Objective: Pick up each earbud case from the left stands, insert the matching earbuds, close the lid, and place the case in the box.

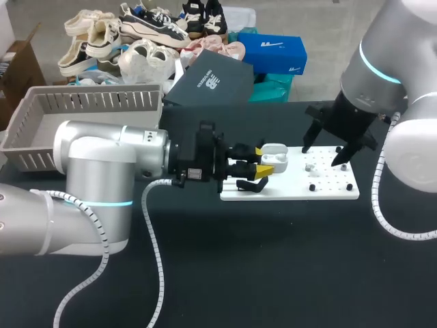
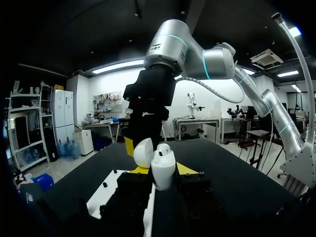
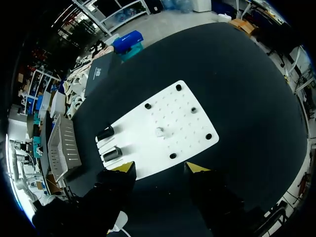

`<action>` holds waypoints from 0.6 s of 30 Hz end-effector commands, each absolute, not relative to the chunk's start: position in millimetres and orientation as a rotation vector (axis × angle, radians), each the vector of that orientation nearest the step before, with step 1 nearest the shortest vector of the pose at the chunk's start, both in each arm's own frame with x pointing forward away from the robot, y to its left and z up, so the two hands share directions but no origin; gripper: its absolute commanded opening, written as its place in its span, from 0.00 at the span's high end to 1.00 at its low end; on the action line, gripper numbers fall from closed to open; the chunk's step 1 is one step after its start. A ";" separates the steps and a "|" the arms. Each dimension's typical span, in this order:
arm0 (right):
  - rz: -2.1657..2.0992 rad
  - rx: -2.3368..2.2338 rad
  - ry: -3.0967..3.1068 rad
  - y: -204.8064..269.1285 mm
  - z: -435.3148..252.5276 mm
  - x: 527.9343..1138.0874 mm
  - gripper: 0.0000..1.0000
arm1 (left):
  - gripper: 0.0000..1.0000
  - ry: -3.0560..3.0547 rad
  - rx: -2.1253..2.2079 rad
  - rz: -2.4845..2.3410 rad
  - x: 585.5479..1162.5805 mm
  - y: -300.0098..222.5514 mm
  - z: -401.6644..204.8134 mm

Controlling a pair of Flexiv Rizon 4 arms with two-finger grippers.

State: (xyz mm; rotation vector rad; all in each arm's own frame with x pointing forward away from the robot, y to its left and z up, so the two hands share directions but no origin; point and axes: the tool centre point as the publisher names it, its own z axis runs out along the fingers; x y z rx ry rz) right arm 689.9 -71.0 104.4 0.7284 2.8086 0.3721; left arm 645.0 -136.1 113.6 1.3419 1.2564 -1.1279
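Earbud insertion stage. The white plastic earbud case (image 1: 274, 158), lid hinged open, is clenched between the fingers of the left tool (image 1: 259, 169). It is held over the left end of the white perforated board (image 3: 143, 148), which lies on the black tabletop (image 1: 273, 273). The right tool (image 3: 160, 170) hangs released and empty over the board, yellow tips well apart. A small white earbud (image 3: 159, 132) lies on the board ahead of it. Two black cylindrical stands (image 3: 112, 153) are seen bare at the board's left end.

The step in hand is judged to be the picking of the earbud. For a clean pick, the right tool should be centred over the earbud and lowered straight. The fingers should be closed gently, so that the small rounded body is not flicked aside. The case should be held steady, its open cavity presented to the incoming arm. The grey slatted plastic box (image 1: 89, 102) stands at the tabletop's far left, well apart from the board.
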 end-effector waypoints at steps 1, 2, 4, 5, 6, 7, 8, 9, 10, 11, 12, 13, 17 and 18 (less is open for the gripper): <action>0.384 0.710 2.821 -70.2 96.5 696.5 0.59 | 1.00 1.255 1.344 -1.131 646.4 -135.9 113.5; 0.384 0.707 2.823 -69.9 94.7 697.8 0.66 | 1.00 1.255 1.344 -1.131 646.4 -135.9 113.5; 0.385 0.699 2.827 -69.1 91.6 700.0 0.65 | 1.00 1.255 1.344 -1.131 646.4 -135.9 113.5; 0.384 0.691 2.830 -68.4 89.8 701.1 0.60 | 1.00 1.255 1.344 -1.131 646.4 -135.9 113.5; 0.383 0.687 2.832 -68.0 88.7 701.6 0.56 | 1.00 1.255 1.344 -1.131 646.4 -135.9 113.5; 0.387 0.679 2.838 -67.4 86.8 702.7 0.53 | 1.00 1.255 1.344 -1.131 646.4 -135.9 113.5; 0.388 0.672 2.842 -66.6 84.9 703.4 0.51 | 1.00 1.255 1.344 -1.131 646.4 -135.9 113.5; 0.383 0.664 2.846 -65.8 83.2 704.0 0.51 | 1.00 1.255 1.344 -1.131 646.4 -135.9 113.5; 0.371 0.649 2.848 -65.1 81.0 704.6 0.50 | 1.00 1.255 1.344 -1.131 646.4 -135.9 113.5; 0.366 0.645 2.848 -64.7 79.1 705.2 0.50 | 1.00 1.255 1.344 -1.131 646.4 -135.9 113.5; 0.366 0.643 2.848 -64.6 78.2 705.9 0.50 | 1.00 1.255 1.344 -1.131 646.4 -135.9 113.5; 0.367 0.635 2.849 -64.3 77.5 706.8 0.51 | 1.00 1.255 1.344 -1.131 646.4 -135.9 113.5; 0.359 0.606 2.840 -65.2 74.8 710.7 0.53 | 1.00 1.255 1.344 -1.131 646.4 -135.9 113.5; 0.357 0.603 2.837 -65.8 73.8 711.7 0.53 | 1.00 1.255 1.344 -1.131 646.4 -135.9 113.5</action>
